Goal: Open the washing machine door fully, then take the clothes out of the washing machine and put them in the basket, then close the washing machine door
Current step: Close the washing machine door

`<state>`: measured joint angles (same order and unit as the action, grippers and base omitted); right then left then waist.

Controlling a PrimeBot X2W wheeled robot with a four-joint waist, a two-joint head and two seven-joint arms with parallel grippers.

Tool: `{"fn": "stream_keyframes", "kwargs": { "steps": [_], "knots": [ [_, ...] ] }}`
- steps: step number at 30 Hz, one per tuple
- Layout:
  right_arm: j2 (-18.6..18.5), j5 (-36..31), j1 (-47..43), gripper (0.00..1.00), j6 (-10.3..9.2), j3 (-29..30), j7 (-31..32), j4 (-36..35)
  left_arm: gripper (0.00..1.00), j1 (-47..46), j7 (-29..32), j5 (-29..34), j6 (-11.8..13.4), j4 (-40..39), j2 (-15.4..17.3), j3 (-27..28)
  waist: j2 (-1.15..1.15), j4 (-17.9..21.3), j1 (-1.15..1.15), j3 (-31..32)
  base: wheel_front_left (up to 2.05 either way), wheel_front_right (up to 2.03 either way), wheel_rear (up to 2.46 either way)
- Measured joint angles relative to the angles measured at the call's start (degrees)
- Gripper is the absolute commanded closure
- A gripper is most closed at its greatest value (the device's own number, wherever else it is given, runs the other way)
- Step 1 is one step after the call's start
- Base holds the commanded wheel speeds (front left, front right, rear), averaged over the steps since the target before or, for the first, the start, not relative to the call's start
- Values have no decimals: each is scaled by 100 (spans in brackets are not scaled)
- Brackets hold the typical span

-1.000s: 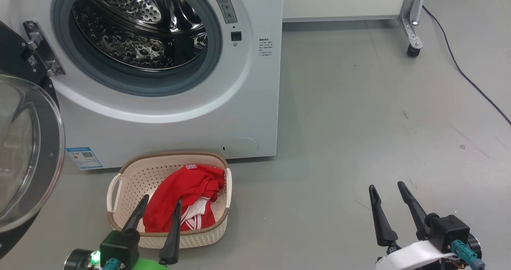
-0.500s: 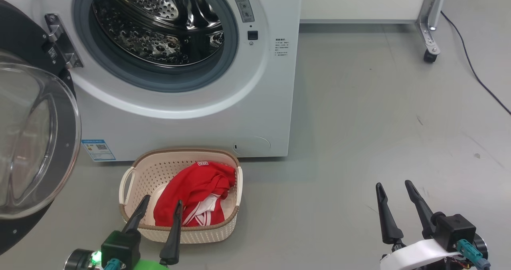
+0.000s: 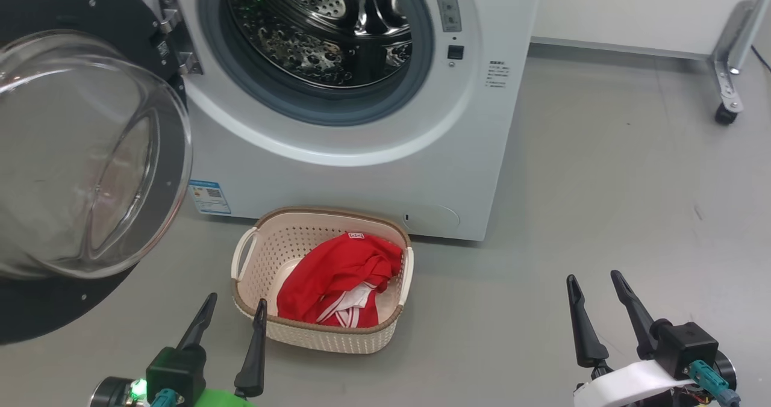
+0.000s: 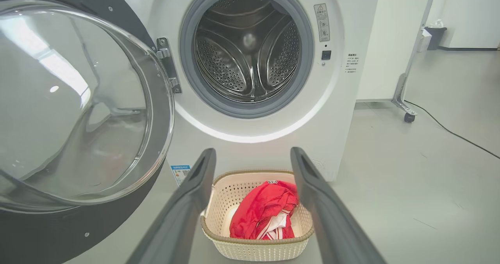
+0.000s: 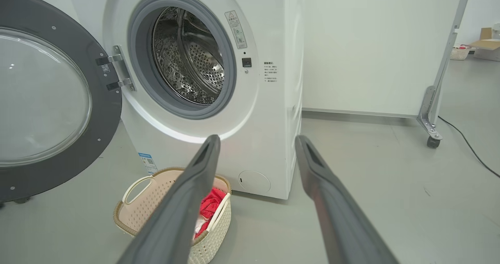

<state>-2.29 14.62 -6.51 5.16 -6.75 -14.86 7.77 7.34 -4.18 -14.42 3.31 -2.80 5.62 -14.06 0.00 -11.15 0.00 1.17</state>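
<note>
Grey floor (image 3: 602, 184), you're facing white washing machine (image 3: 361, 178), steel drum (image 3: 325, 40) looks bare. Washing machine door (image 3: 90, 154) swung wide, sits up-left of your left gripper (image 3: 237, 300), hinge side toward machine. Right gripper (image 3: 592, 276) well apart, far side. Both claws spread, empty. Basket (image 3: 325, 338) holds red clothes (image 3: 337, 274). Only closing looks left; left arm nearer.

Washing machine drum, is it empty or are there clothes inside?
Empty as far as shows: the drum is bare steel, and the red clothes lie in the basket.
</note>
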Motion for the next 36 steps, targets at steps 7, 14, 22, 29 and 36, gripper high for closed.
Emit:
{"fn": "stream_keyframes", "kwargs": {
  "steps": [7, 14, 22, 29, 36],
  "knots": [
    [0, -13, -1, 0, 26, -26, 0, -3, 0, 0, -22, 7, 44, 10, -2, 35, 0, -514, 0, 8, 0, 0, 0],
    [1, -12, -3, 0, 29, -100, 0, -8, 0, 0, -26, 7, 52, 15, -2, 53, 0, -1017, 0, 16, 0, 0, 0],
    [2, -12, -3, 0, 32, -269, 0, 7, 0, 4, -63, 5, 99, 19, 1, 165, 0, -1431, 0, 35, 0, 0, 0],
    [3, -2, -3, 0, 33, -327, 0, 16, 0, 9, -78, 5, 102, 5, 21, 210, 0, -1483, 0, 37, 0, 0, 0],
    [4, -2, -2, 0, 33, -349, 0, 56, 0, 14, -94, 5, 122, -21, 21, 209, 0, -1472, 0, 34, 0, 0, 0]
  ]
}}
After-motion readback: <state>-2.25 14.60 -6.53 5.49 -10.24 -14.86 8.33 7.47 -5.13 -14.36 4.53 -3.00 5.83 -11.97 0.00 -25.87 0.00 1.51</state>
